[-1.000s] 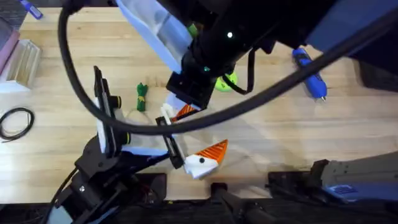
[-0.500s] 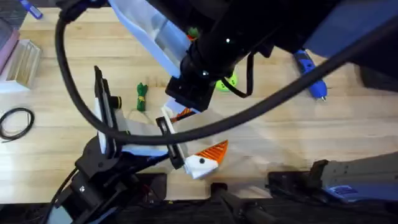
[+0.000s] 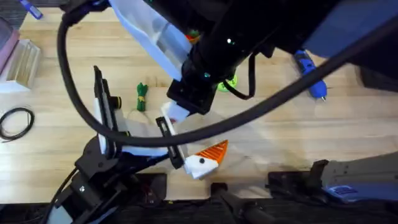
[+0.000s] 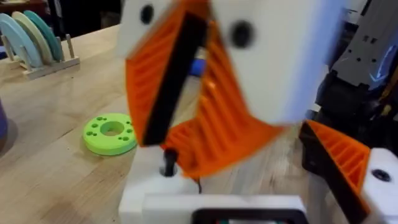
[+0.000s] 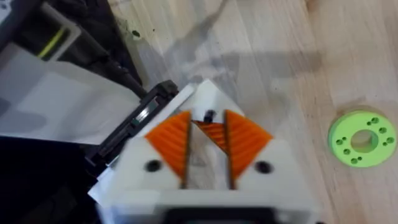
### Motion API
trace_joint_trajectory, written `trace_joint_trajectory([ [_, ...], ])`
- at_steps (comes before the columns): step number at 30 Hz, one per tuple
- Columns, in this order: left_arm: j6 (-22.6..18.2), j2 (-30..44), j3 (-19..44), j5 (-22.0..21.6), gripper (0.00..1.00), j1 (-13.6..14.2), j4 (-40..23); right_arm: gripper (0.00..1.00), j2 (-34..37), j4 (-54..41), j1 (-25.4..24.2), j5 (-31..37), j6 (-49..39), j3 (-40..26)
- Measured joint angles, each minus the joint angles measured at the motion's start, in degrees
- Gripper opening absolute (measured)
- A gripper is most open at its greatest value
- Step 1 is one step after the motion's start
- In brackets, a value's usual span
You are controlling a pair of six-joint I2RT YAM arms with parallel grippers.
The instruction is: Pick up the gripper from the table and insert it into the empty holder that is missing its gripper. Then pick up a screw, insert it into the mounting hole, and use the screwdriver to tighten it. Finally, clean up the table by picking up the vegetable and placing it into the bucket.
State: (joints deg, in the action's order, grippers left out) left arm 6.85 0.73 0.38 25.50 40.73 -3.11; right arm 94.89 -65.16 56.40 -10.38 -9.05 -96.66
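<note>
The right gripper pinched the orange gripper at the holder, frame centre. I could not tell the left gripper's state. The vegetable lay left of centre.

From my station I see a light wooden tabletop with visible grain, evenly lit, soft shadows lying across its middle. At the far left edge I note a clear ridged plastic box and a coiled black cable lying near it. In the left wrist view a wooden rack holding pale teal discs stands on the table.
</note>
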Motion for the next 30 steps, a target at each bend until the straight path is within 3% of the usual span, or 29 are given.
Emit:
trace_joint_trajectory([
  [4, 0.0, 0.0, 0.0, 0.0, 0.988, 0.0, 0.0, 0.801, 0.0, 0.0, 0.1, -0.4, 0.0, 0.0],
  [6, 0.0, 0.0, 0.0, 0.0, 0.988, 0.0, 0.0, 0.904, 0.0, -0.1, -0.2, -0.2, -0.1, 0.0],
  [14, 0.0, 0.0, 0.0, 0.0, 0.988, 0.0, 0.0, 0.918, -1.0, -1.0, -2.5, -0.8, 1.9, 0.1],
  [23, 0.0, 0.0, 0.0, 0.0, 0.988, 0.0, 0.0, 0.922, -12.4, -2.7, -8.1, -2.4, 3.8, 1.1],
  [30, 0.0, 0.0, 0.0, 0.0, 0.988, 0.0, 0.0, 0.922, -25.7, -0.8, -10.9, -3.7, 6.8, 13.9],
])
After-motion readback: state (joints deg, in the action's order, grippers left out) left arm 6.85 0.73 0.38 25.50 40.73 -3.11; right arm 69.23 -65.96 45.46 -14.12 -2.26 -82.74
